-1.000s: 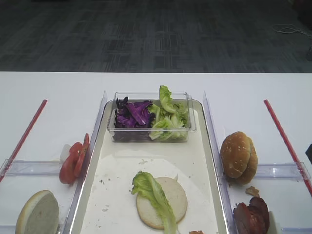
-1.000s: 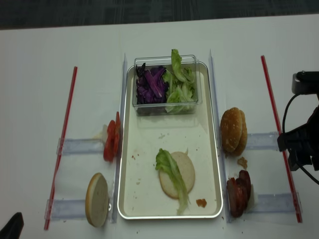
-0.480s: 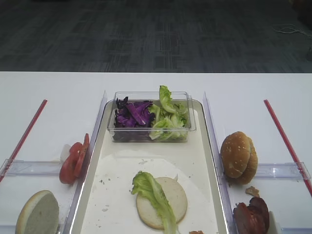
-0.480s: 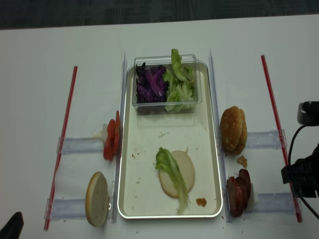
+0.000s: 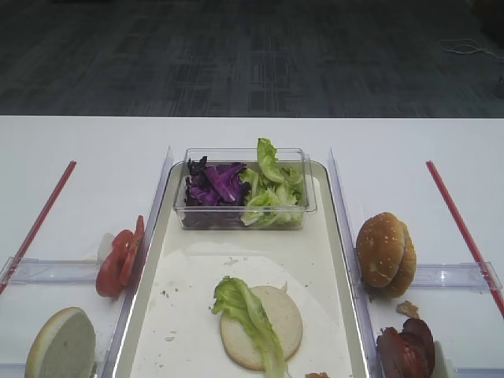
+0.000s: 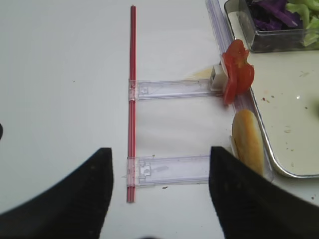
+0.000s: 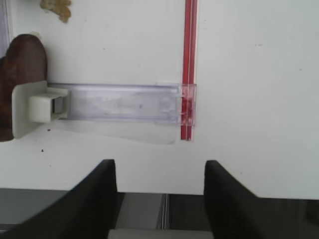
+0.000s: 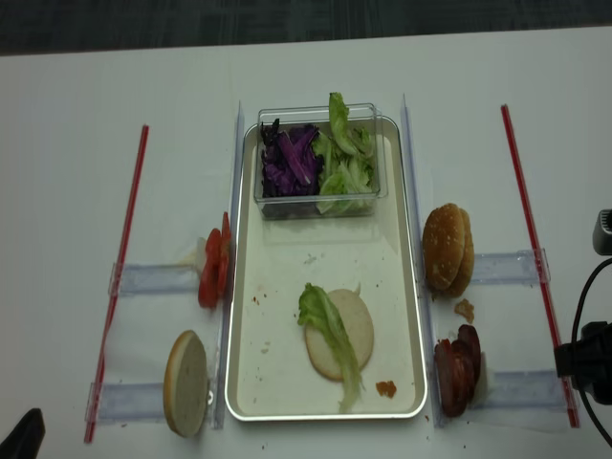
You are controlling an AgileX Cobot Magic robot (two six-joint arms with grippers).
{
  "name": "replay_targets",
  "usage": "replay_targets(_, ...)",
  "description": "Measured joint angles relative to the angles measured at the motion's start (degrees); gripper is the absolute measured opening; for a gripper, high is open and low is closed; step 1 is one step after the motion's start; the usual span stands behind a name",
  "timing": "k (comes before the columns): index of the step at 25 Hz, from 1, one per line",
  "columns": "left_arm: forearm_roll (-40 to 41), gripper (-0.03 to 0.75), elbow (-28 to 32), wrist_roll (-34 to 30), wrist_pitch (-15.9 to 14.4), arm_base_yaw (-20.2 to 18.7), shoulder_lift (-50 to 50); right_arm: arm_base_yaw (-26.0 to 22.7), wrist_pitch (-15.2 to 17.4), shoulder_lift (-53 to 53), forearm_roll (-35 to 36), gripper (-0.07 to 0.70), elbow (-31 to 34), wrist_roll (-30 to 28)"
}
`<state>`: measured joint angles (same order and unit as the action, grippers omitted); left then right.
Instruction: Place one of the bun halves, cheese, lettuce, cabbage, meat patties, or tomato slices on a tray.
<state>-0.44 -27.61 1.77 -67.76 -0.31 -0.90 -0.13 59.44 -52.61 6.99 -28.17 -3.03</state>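
Purple cabbage (image 8: 290, 161), light-green lettuce (image 8: 331, 332), red tomato slices (image 8: 212, 270), cream tray (image 8: 287, 382), sesame-speckled golden bun halves (image 8: 447, 251).

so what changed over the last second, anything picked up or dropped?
Only the right arm moved: in the realsense view it slid down the right edge, toward the near side of the table, beside the meat patties. Right gripper open, empty; nothing taken or released. Left gripper open. Tray, bun half with lettuce, tomato slices unchanged.
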Motion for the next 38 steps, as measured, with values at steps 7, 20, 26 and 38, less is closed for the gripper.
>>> replay_targets(7, 0.0, 0.400, 0.0, 0.0, 0.0, 0.0, 0.0, 0.0, 2.6, 8.6, -0.3, 0.439, 0.7, 0.0)
replay_targets(20, 0.0, 0.400, 0.0, 0.0, 0.0, 0.0, 0.0, 0.0, 3.9, 19.3, -1.0, 0.438, 1.4, 0.0)
replay_targets(26, 0.0, 0.400, 0.0, 0.0, 0.0, 0.0, 0.0, 0.0, 4.1, 21.4, -1.1, 0.438, 1.4, 0.0)
replay_targets(38, 0.0, 0.400, 0.0, 0.0, 0.0, 0.0, 0.0, 0.0, 4.4, 27.1, -1.1, 0.438, 1.4, 0.0)
